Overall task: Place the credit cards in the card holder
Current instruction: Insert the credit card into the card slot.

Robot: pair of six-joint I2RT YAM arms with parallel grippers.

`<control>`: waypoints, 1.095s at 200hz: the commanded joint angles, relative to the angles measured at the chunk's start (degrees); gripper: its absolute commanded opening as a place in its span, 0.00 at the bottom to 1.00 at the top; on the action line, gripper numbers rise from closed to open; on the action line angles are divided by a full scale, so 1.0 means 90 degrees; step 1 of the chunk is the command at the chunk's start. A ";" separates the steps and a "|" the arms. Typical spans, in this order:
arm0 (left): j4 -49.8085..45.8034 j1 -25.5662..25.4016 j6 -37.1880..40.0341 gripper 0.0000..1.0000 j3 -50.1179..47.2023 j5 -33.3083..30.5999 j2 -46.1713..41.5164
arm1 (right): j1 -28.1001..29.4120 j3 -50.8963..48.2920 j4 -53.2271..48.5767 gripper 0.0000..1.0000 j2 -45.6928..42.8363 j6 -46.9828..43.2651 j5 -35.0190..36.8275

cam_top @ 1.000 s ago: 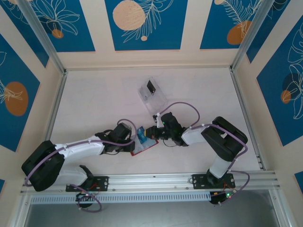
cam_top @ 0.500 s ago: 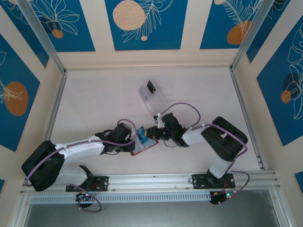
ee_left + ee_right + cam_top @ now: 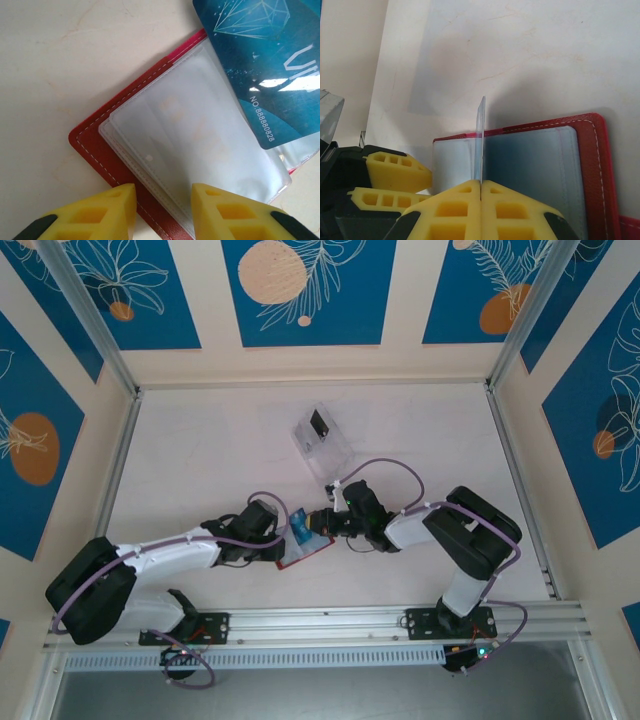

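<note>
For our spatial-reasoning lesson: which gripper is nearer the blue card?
Right. The right gripper clamps the blue card; the left gripper straddles an edge of the red wallet, clear of the card.

On the blue card [image 3: 260, 65], upper right of the left wrist view, small white print runs slantwise near its lower edge: "NO.888880828"; above that stand big white letters, "VI", the rest cut off by the frame's right edge.
</note>
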 commanded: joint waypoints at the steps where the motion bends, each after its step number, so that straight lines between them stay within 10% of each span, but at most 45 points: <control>1: -0.0313 0.0016 -0.0078 0.34 0.0031 -0.0092 -0.0068 | 0.0048 -0.0107 0.0061 0.00 0.0156 0.0019 0.0073; 219: -0.0285 0.0012 -0.0098 0.34 0.0096 -0.0072 0.0069 | 0.0297 -0.0649 0.0411 0.00 0.0250 0.0197 0.0103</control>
